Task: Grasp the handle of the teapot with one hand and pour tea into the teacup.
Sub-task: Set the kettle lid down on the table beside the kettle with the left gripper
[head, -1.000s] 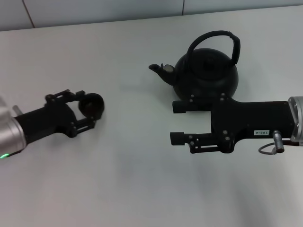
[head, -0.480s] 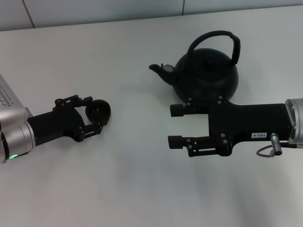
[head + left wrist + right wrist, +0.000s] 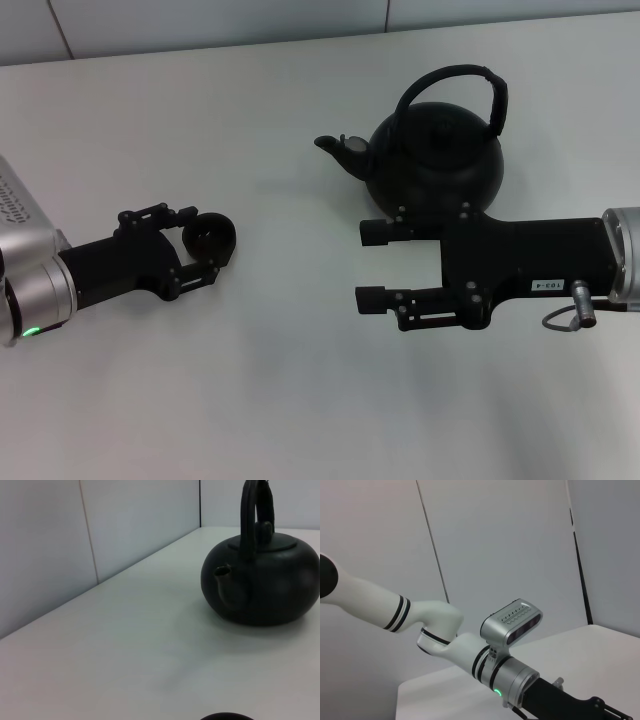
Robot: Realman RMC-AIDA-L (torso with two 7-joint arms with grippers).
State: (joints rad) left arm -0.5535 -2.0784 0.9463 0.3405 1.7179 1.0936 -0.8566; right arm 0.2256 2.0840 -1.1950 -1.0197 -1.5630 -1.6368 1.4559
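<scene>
The black teapot [image 3: 435, 160] stands at the back right of the table, spout pointing left, with its arched handle [image 3: 470, 80] upright. It also shows in the left wrist view [image 3: 260, 582], as does the handle [image 3: 256, 510]. The small dark teacup [image 3: 214, 233] sits between the fingers of my left gripper [image 3: 202, 244], which is shut on it at the left; its rim [image 3: 227, 716] shows at the wrist view's edge. My right gripper [image 3: 372, 264] is open and empty, just in front of the teapot, fingers pointing left.
The white table [image 3: 300, 380] ends at a grey wall [image 3: 200, 20] behind the teapot. My left arm [image 3: 470, 650] shows in the right wrist view.
My left gripper has moved right and a little nearer with the teacup in it, then held still. My right gripper has barely moved.
</scene>
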